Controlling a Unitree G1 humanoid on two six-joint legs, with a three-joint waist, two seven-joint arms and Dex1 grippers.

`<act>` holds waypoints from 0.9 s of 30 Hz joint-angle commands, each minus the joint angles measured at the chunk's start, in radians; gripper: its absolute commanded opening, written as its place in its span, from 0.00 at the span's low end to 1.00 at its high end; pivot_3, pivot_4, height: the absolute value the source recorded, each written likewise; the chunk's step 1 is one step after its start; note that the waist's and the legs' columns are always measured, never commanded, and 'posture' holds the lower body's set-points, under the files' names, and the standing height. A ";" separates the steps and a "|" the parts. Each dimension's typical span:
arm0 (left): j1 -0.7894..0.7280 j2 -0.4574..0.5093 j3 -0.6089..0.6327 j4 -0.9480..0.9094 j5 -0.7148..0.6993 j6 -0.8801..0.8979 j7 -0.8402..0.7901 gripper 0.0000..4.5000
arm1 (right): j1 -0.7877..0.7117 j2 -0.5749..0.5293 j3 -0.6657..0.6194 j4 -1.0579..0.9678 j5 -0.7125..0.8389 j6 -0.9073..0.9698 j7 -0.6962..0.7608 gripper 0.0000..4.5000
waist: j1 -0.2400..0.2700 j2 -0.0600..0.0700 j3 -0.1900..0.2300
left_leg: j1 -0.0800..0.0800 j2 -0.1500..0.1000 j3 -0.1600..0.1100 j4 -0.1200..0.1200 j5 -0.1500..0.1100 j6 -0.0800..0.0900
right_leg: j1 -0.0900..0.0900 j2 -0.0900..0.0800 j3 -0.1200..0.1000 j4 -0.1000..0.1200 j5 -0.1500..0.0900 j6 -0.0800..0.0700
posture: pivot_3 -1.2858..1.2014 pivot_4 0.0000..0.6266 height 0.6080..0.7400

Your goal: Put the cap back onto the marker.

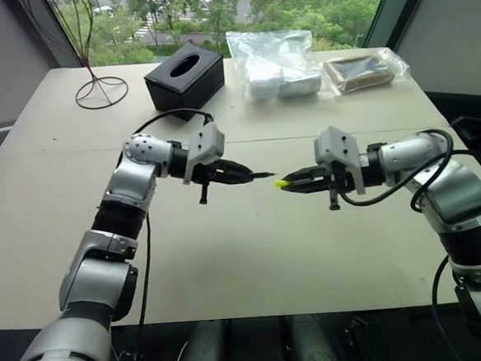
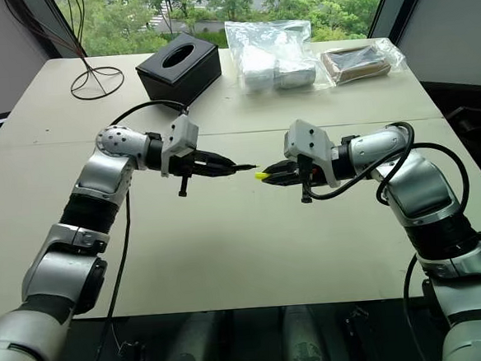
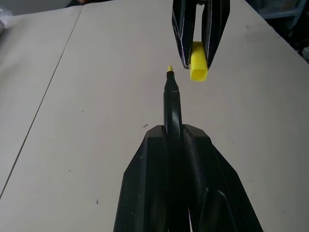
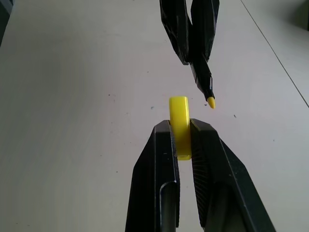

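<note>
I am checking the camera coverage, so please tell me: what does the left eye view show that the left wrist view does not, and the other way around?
Left eye view alone: the black tissue box, the plastic bags at the far edge of the table, the wire stand, and both arms.

Left wrist view alone: a close look along the marker, whose yellow tip sits beside the open end of the cap, not yet lined up.

Both: the left claw shut on the marker, the right claw shut on the cap, a small gap between them.
</note>
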 commanded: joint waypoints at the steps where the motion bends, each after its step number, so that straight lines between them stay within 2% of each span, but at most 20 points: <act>1: -0.016 0.023 0.017 -0.046 -0.012 0.012 -0.008 0.00 | -0.006 -0.016 -0.021 0.009 0.001 -0.026 0.000 0.01 | 0.000 0.000 0.000 | 0.000 0.000 0.000 0.000 0.000 0.000 | 0.000 0.000 0.000 0.000 0.000 0.000 | 0.52 0.24 1.00; 11: 0.021 0.046 0.014 -0.079 -0.017 0.027 -0.021 0.00 | -0.012 -0.021 -0.021 0.033 -0.001 -0.047 -0.002 0.01 | 0.000 0.000 0.000 | 0.000 0.000 0.000 0.000 0.000 0.000 | 0.000 0.000 0.000 0.000 0.000 0.000 | 0.52 0.24 1.00; 27: 0.016 -0.006 -0.003 -0.059 0.001 0.002 -0.012 0.00 | -0.012 -0.009 -0.012 0.008 0.000 -0.038 -0.013 0.01 | -0.001 0.000 0.000 | 0.000 0.000 0.000 0.000 0.000 0.000 | 0.000 0.000 0.000 0.000 0.000 0.000 | 0.52 0.24 1.00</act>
